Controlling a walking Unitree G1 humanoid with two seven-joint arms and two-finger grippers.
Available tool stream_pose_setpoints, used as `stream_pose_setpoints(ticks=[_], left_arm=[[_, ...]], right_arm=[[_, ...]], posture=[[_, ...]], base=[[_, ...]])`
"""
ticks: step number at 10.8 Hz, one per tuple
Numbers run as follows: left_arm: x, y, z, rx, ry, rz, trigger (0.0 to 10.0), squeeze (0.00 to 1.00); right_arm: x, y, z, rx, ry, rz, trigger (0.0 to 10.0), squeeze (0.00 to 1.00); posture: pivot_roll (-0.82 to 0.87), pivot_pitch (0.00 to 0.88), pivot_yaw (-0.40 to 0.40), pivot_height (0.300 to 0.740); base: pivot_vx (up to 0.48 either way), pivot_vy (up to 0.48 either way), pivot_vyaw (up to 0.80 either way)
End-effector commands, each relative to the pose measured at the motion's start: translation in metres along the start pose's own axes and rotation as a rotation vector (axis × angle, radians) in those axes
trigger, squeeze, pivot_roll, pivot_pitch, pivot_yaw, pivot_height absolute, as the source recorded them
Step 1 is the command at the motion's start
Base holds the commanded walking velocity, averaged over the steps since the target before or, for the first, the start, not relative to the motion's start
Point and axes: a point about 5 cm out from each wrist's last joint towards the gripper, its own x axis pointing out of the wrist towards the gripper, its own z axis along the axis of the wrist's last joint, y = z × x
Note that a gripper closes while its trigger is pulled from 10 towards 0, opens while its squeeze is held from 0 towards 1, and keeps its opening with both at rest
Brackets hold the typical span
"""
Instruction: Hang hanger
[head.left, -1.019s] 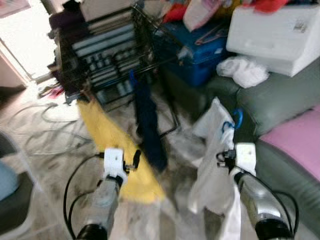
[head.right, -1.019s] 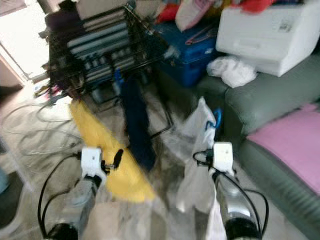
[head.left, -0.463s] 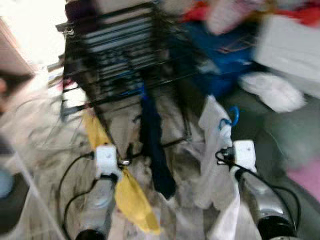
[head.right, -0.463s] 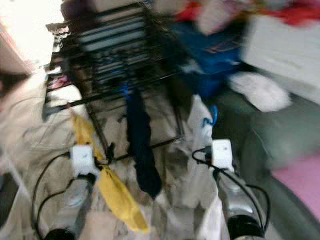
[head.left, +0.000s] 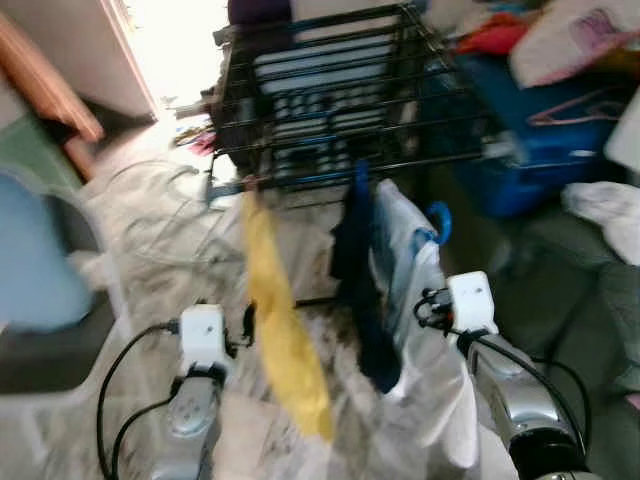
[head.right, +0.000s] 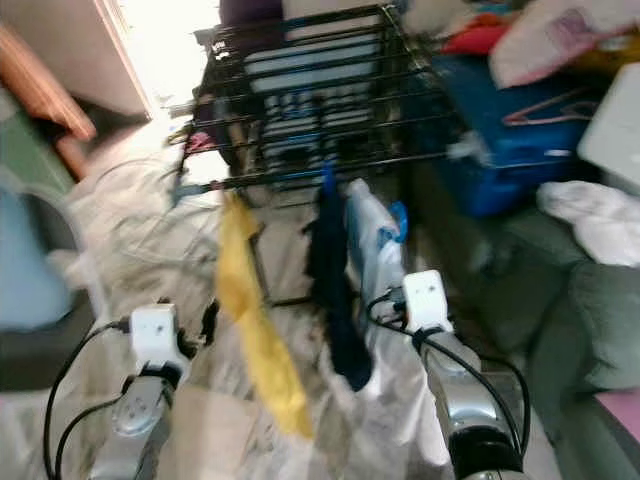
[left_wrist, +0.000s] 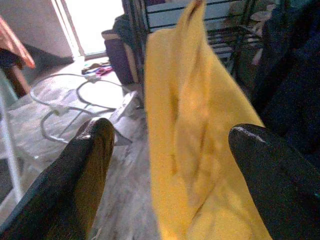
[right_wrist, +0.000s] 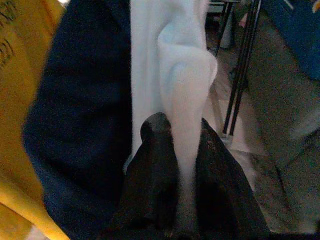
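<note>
1. Right end effector (right_wrist: 175, 150): fingers pinched closed on the white garment (head.left: 420, 300), held on a blue hanger (head.left: 438, 222) just beside the black rack (head.left: 340, 100).
2. Left end effector (left_wrist: 170, 165): fingers spread wide, gripping nothing, near the yellow cloth (head.left: 280, 320).
3. Navy cloth (head.left: 360, 290) hangs from the rack between yellow and white.
4. No legible writing; frames blurred.

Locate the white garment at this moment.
In the left eye view the white garment hangs on a blue hanger, pinched by the right gripper, just right of the navy garment before the drying rack.
</note>
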Motion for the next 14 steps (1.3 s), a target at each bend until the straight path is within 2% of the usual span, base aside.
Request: stream_pose_setpoints(ticks=[1,3,4,6,9,12,14], left_arm=[[0.0,0.008,0.0,0.012,0.012,0.015,10.0,0.0],[-0.001,0.009,0.002,-0.003,0.024,-0.005,10.0,0.0],[-0.001,0.008,0.002,-0.002,0.034,-0.01,10.0,0.0],[-0.002,0.005,0.003,0.0,0.042,-0.028,10.0,0.0],[-0.008,0.008,0.004,0.002,0.044,-0.031,10.0,0.0],[-0.02,0.013,0.004,0.016,0.069,-0.028,10.0,0.0],[-0.03,0.016,0.006,0.018,0.076,-0.043,10.0,0.0]], right_arm=[[0.008,0.007,0.02,0.016,-0.068,-0.001,10.0,0.0],[0.01,0.004,0.024,0.089,-0.087,-0.079,10.0,0.0],[0.014,-0.001,0.027,0.093,-0.076,-0.114,10.0,0.0],[0.025,-0.019,0.05,0.111,-0.102,-0.173,10.0,0.0],[0.032,-0.039,0.068,0.054,-0.083,-0.165,10.0,0.0],[0.042,-0.049,0.086,0.051,-0.02,-0.104,10.0,0.0],[0.045,-0.052,0.104,0.007,-0.035,-0.088,10.0,0.0]], posture=[[-0.13,0.0,0.156,0.74],[-0.13,0.0,0.161,0.74],[-0.13,0.0,0.161,0.74],[-0.12,0.0,0.164,0.74],[-0.09,0.0,0.16,0.74],[-0.04,0.013,0.159,0.74],[0.0,0.038,0.17,0.74]], base=[[0.0,0.0,0.41],[0.0,0.0,0.0],[0.0,0.0,0.0],[0.0,0.0,0.0],[0.0,0.0,0.0],[0.0,0.0,0.0],[0.0,0.0,0.0]])
